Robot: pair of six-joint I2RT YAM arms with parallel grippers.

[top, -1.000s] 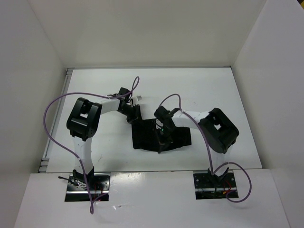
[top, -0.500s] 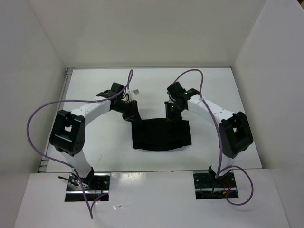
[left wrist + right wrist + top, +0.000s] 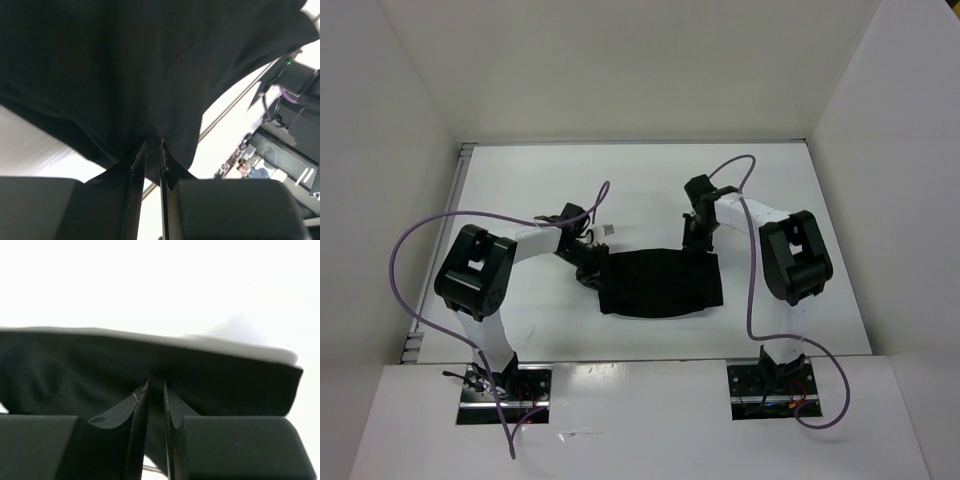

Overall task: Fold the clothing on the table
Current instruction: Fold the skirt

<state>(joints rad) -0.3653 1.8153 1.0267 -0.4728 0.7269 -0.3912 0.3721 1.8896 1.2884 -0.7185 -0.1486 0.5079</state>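
The left gripper point(image 3: 153, 142) has its fingers nearly together with a thin slit between them. Black fabric creases run in toward the tips, but I cannot tell if it is pinched. The right gripper point(image 3: 156, 381) looks the same, its grip equally unclear. Both meet the clothing point(image 3: 660, 285), left at its far-left corner, right at its far edge. It lies flat mid-table point(image 3: 770, 190).

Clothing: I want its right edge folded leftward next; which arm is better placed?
Right, probably: the right claw is near the far right corner of the clothing, while the left claw sits at the far left.
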